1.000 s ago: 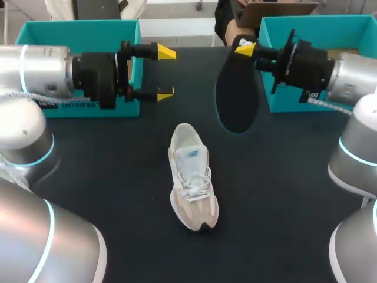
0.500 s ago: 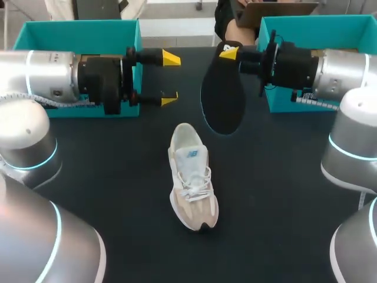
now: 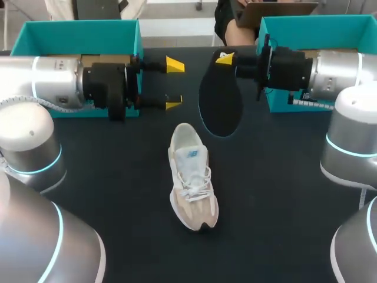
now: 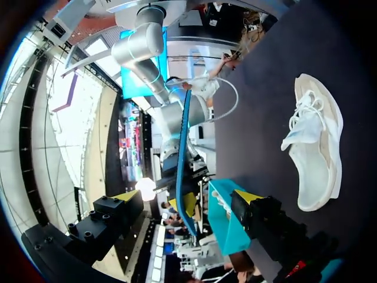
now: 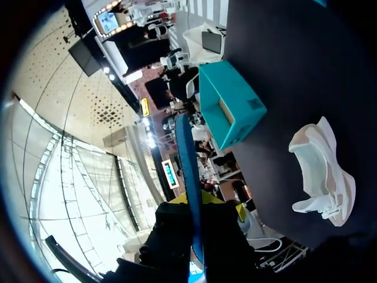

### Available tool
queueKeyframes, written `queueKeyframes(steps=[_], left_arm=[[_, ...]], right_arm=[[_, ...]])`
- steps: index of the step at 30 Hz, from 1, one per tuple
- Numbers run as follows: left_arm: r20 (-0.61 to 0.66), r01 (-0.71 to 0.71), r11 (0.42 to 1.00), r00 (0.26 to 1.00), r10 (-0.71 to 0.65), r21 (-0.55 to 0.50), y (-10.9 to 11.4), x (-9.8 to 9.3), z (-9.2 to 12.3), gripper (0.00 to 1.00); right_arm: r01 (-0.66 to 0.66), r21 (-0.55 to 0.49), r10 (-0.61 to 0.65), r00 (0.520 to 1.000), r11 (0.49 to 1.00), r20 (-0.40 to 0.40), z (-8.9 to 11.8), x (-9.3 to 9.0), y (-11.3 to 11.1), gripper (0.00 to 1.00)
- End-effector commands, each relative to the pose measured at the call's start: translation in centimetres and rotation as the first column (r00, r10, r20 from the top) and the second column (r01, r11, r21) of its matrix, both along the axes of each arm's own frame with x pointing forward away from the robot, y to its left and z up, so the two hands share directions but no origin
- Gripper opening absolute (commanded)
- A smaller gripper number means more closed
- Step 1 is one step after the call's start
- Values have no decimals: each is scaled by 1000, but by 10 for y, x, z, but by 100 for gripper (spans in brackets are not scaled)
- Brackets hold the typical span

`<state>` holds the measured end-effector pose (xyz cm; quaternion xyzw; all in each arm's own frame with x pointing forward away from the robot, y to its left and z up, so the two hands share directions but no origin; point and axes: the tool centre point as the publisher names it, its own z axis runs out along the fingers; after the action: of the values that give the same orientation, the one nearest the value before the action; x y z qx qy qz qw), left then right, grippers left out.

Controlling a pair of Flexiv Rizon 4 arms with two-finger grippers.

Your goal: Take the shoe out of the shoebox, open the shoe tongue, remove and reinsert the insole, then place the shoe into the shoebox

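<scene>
The shoe (image 3: 192, 177) sits on its sole mid-way across the black table (image 3: 118, 194). The left teal box (image 3: 76, 35) and right teal box (image 3: 318, 26) stand at the far corners. The right gripper (image 3: 225, 58) pinches the dark insole (image 3: 221, 103) by one end. The left gripper (image 3: 174, 85) gapes wide, empty, beside it.

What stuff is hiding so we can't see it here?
Head view: most of the left shoebox floor, under the left arm.
Head view: the second finger of the right gripper, behind the insole.
Wrist views: the insole's faces; it shows only edge-on.
All views: deep inside the shoe, covered by its upper.
</scene>
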<state>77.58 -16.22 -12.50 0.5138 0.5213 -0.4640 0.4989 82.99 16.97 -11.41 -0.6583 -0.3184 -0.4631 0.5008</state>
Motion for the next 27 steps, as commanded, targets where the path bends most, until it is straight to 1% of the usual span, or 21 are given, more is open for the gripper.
queueKeyframes(steps=[1,5,7,9,17,18,20,21,22,23,27], left_arm=[[-9,1,1000,1000,-1,0,0,-4,-12,100],[-12,4,1000,1000,-4,-2,-5,-5,-19,100],[-10,-1,1000,1000,1,-4,-8,-6,-20,100],[-15,5,1000,1000,-5,-4,-13,-8,-21,100],[-25,13,1000,1000,-14,-23,-23,-9,-19,100],[-27,13,1000,1000,-14,-28,-23,-8,-18,91],[-26,12,1000,1000,-13,-29,-23,-8,-18,59],[-26,12,999,1000,-12,-31,-23,-8,-19,49],[-27,11,999,1000,-12,-32,-24,-7,-19,49],[-29,10,999,1000,-10,-34,-25,-6,-20,46],[-28,3,999,1000,-5,-43,-29,-5,-22,45]], right_arm=[[-17,-29,16,1000,999,-23,-6,14,20,0],[-30,-46,28,998,998,-51,-10,16,29,0],[-51,-76,46,997,996,-68,-11,19,36,0],[-63,-74,59,997,995,-50,-12,21,42,0],[-89,-71,86,995,993,-48,-18,23,55,0],[-90,-70,87,995,993,-53,-19,22,56,0],[-94,-71,90,994,993,-60,-21,21,57,0],[-94,-72,89,994,993,-61,-21,21,57,0],[-95,-72,90,994,993,-61,-21,20,57,0],[-98,-71,94,994,993,-63,-21,20,58,0],[-100,-66,96,993,993,-61,-22,20,62,0]])
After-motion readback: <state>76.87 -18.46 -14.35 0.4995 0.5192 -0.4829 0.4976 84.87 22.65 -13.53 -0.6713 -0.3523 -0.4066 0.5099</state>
